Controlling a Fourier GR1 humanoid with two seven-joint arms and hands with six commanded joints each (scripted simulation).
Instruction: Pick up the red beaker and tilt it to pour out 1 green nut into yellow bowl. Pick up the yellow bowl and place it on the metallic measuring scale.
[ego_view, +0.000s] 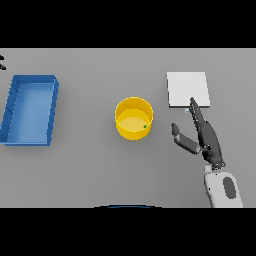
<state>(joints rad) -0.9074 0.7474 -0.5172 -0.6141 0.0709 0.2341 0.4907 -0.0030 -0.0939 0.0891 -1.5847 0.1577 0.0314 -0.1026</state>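
Note:
The yellow bowl (134, 119) stands on the grey table near the middle, with one small green nut (145, 126) inside at its right. The metallic measuring scale (187, 89), a pale flat square, lies at the back right. My right hand (206, 137) hovers to the right of the bowl, open, its fingers straight and pointing toward the scale's near edge, its thumb spread toward the bowl. It holds nothing and stays apart from the bowl. No red beaker shows in the head view. My left hand is out of sight but for its fingertips at the far left edge.
A blue rectangular bin (30, 109) lies at the far left of the table, holding nothing that I can see.

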